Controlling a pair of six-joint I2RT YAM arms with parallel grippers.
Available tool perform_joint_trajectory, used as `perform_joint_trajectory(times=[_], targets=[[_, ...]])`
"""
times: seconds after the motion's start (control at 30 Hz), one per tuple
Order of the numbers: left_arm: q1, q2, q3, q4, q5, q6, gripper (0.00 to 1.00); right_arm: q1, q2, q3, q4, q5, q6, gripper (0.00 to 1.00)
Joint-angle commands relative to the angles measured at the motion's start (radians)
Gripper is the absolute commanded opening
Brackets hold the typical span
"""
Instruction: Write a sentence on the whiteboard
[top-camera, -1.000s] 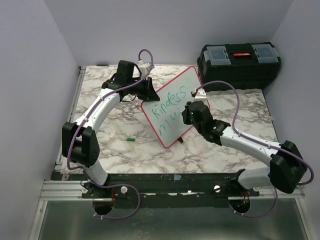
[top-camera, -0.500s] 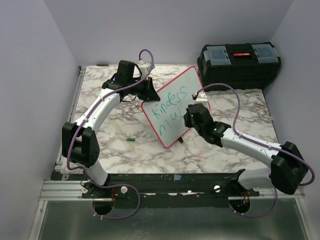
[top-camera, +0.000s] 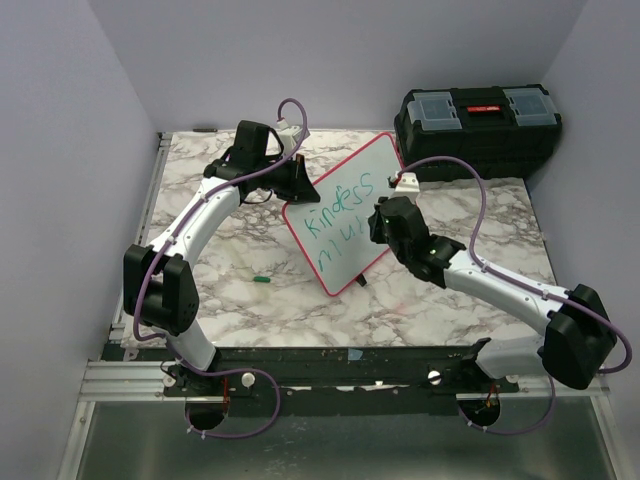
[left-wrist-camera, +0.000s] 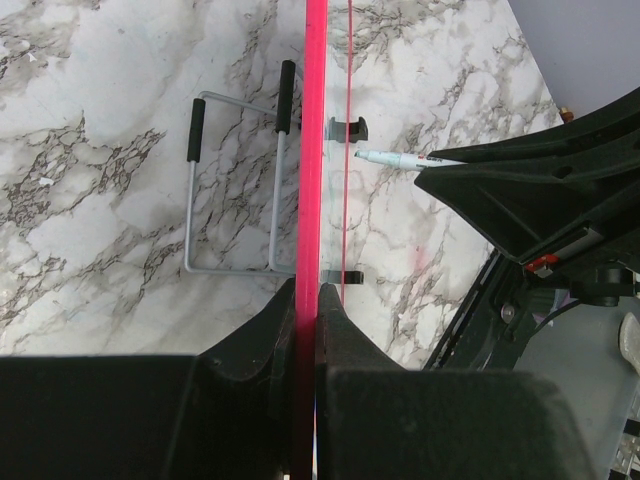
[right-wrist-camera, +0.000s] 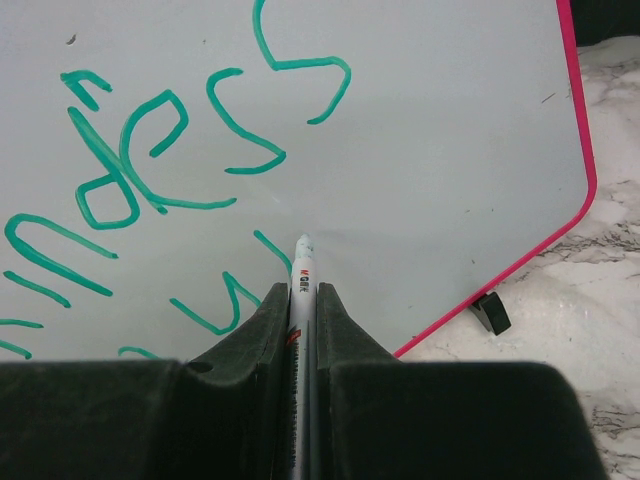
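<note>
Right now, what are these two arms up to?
The left gripper is clamped on the red rim of the whiteboard, holding it tilted. The right gripper grips a marker, with the tip at the white face beside the second line of the green writing. The first line reads "kindess"; the second is only a few strokes.

In the right wrist view the sentence (right-wrist-camera: 150, 170) is running out of the picture at 9 o'clock. Its lower line is going behind the right gripper (right-wrist-camera: 301, 292) at 6 o'clock, which is also covering the marker (right-wrist-camera: 301, 258) only in part. In the left wrist view the whiteboard (left-wrist-camera: 316, 120) is showing only its red rim edge-on, so its written face is not appearing. In the top view the second line is looking too small to read, and a small green thing (top-camera: 261, 279) at 8 o'clock from the board is looking too tiny to identify.
</note>
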Motion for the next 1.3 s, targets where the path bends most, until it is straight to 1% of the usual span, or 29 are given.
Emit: perform_joint_trajectory(times=[0.0, 0.83, 1.27], targets=[[0.001, -0.013, -0.010, -0.033, -0.111, 0.098, 0.00, -0.012, 0.017, 0.007, 0.027, -0.015, 0.003, 0.01], [0.001, -0.013, -0.005, -0.039, -0.110, 0.099, 0.00, -0.053, 0.062, 0.000, 0.053, -0.067, -0.006, 0.01], [0.001, -0.007, -0.004, -0.042, -0.116, 0.100, 0.00, -0.075, 0.042, 0.053, 0.032, -0.061, -0.055, 0.01]])
